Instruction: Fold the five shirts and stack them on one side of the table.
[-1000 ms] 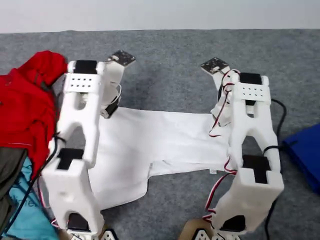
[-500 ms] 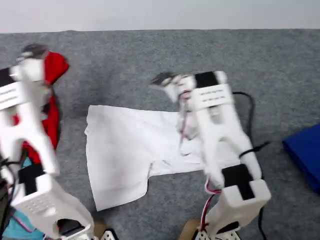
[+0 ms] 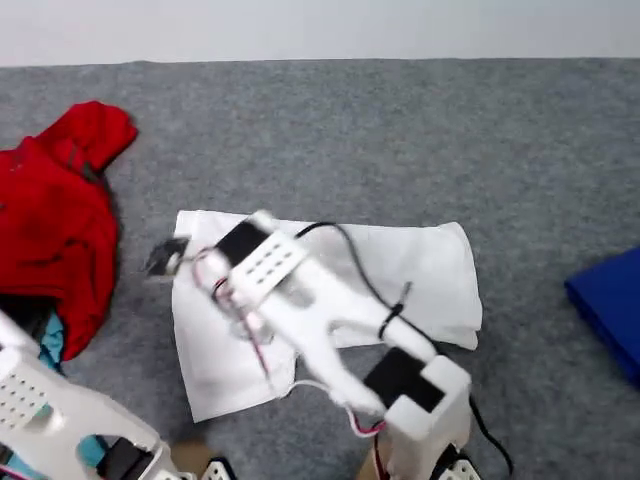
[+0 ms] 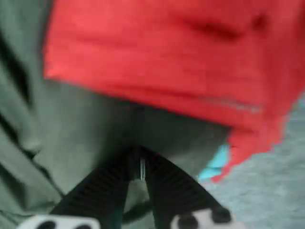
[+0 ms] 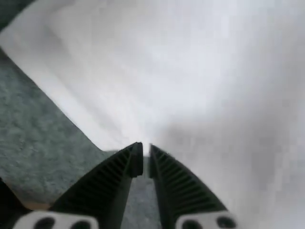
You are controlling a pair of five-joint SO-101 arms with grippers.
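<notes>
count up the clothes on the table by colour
red garment: 1
white shirt: 1
blue garment: 1
teal garment: 1
dark green garment: 1
total: 5

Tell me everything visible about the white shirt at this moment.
The white shirt looks like thin, soft cloth, lying flat and partly folded on the grey table: a lopsided rectangle with one flap toward the arms' bases. The right arm crosses above it, the right gripper at the flap's edge away from the red garment; contact is unclear.
</notes>
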